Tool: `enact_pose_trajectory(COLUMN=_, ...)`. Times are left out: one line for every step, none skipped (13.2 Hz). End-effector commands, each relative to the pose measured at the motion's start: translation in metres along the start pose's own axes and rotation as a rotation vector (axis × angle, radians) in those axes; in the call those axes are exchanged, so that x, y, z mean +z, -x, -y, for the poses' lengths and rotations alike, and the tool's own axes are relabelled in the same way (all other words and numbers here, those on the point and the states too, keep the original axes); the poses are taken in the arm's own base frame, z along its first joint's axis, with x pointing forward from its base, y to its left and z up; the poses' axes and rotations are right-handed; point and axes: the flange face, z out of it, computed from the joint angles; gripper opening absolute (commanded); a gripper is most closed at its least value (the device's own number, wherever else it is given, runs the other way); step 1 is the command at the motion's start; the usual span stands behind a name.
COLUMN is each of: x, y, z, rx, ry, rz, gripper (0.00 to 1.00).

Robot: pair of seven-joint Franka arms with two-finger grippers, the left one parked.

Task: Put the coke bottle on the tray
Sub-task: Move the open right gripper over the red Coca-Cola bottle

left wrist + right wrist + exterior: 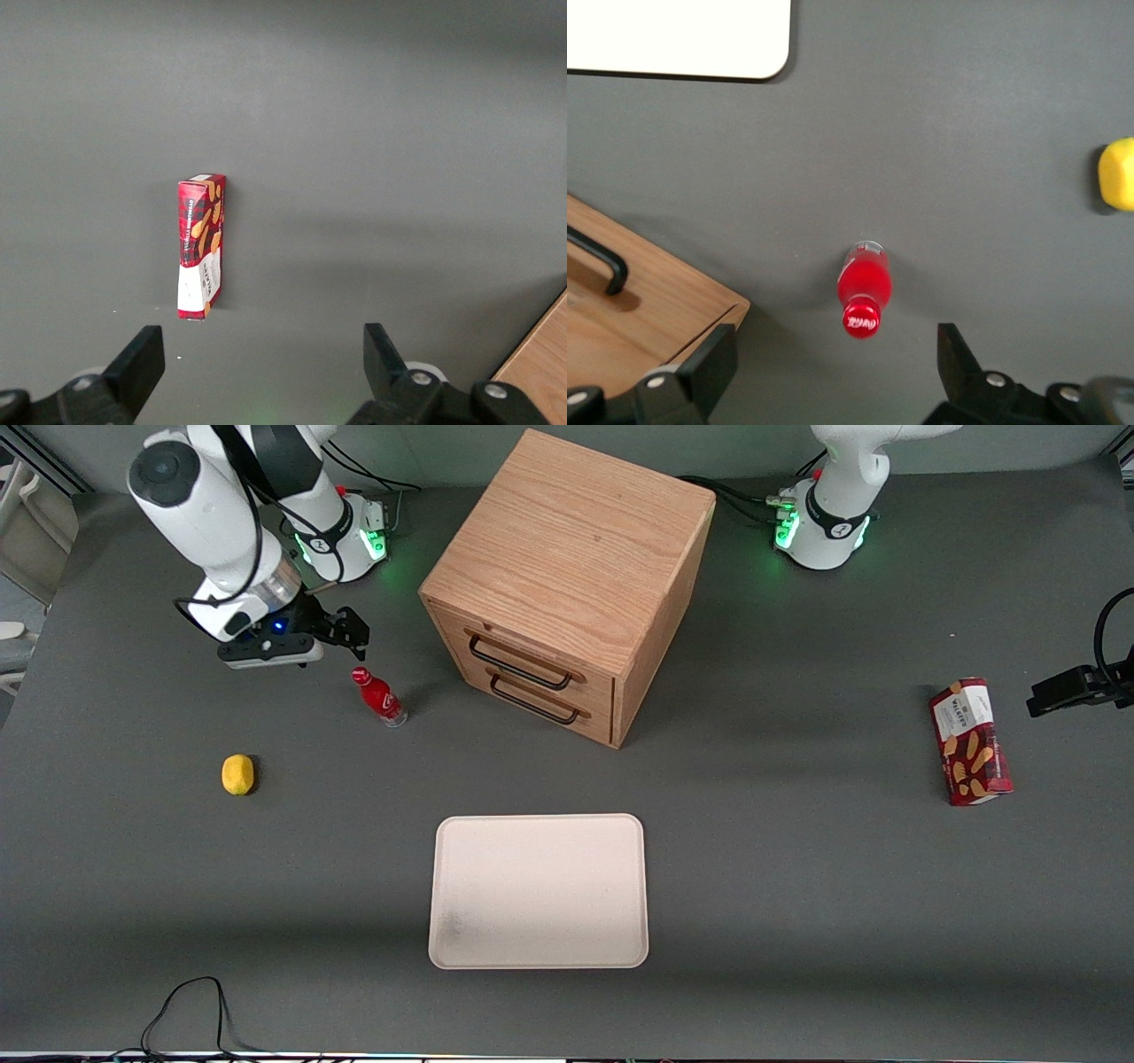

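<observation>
Approach phase: the gripper (341, 631) hovered wide open above the upright coke bottle (379, 698), needing descent before the tray (539, 957).

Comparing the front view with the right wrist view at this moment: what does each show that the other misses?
Only the front view shows the red cookie box toward the parked arm's end and the whole tray. Only the right wrist view looks down on the bottle's cap between the open fingers. Both show the upright coke bottle, the lemon, the drawer cabinet, and the gripper above the table, farther from the front camera than the bottle.
</observation>
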Motion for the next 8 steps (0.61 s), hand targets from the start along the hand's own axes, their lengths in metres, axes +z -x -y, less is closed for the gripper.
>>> enact_pose_trajectory(x=0.031, y=0.006, z=-0.005, rx=0.012, ry=0.004, rz=-0.032, gripper=1.0)
enact_pose_trajectory(x=0.048, y=0.01, z=-0.006, rx=0.01, ry=-0.001, rz=-0.045, gripper=1.0)
enact_pose_trajectory(x=0.062, y=0.013, z=-0.006, rx=0.009, ry=-0.002, rz=-0.049, gripper=1.0)
enact_pose_trajectory(x=0.072, y=0.014, z=-0.006, rx=0.008, ry=-0.002, rz=-0.05, gripper=1.0)
enact_pose_trajectory(x=0.083, y=0.016, z=-0.006, rx=0.008, ry=0.001, rz=-0.044, gripper=1.0)
enact_pose_trajectory(x=0.094, y=0.016, z=-0.006, rx=0.008, ry=0.004, rz=-0.041, gripper=1.0)
enact_pose_trajectory(x=0.103, y=0.018, z=-0.006, rx=0.006, ry=0.006, rz=-0.037, gripper=1.0)
enact_pose_trajectory(x=0.11, y=0.02, z=-0.006, rx=0.004, ry=0.01, rz=-0.03, gripper=1.0)
